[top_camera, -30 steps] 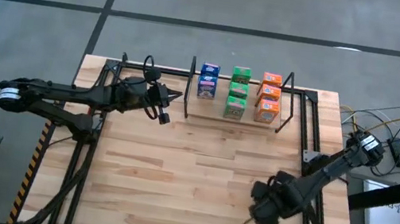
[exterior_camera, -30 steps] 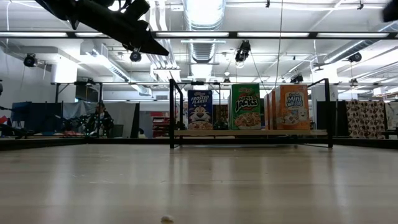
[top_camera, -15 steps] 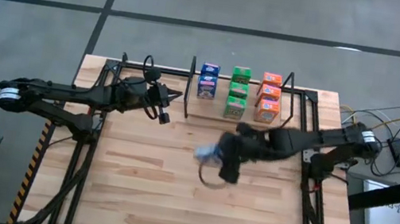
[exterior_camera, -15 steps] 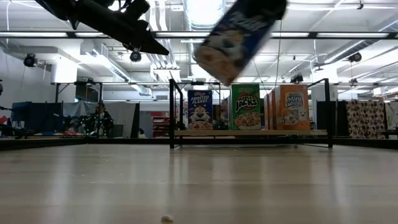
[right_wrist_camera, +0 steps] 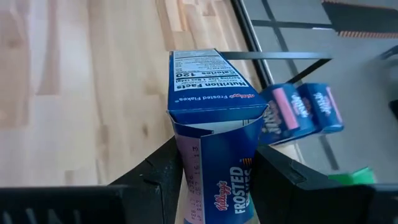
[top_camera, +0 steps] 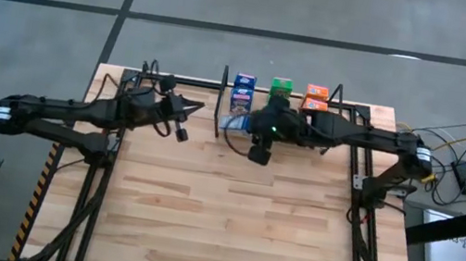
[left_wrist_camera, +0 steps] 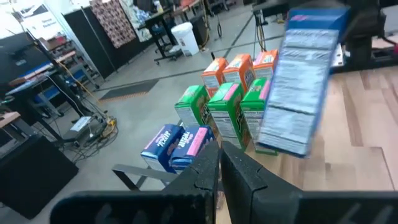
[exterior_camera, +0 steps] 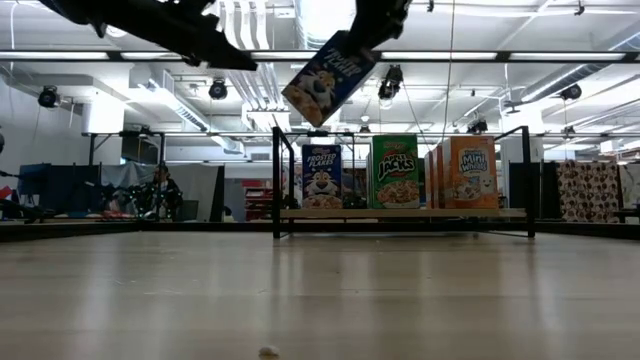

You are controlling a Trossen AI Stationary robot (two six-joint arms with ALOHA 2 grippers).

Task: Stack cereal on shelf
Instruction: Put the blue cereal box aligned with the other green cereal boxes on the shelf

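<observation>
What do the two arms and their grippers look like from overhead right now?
Both are slim, dark, jointed arms. The left arm ends in a white-and-black cylindrical base joint at its outer end, and black cable loops sit near the left gripper. The right arm has a similar white-banded joint; the right gripper is blocky and black.

The held blue box reads "Kellogg's Frosted Flakes", "Nutrition Facts", "Calories 120". On the shelf, boxes read "Frosted Flakes", "Apple Jacks", "Mini Wheats".

Held box before shelf
</observation>
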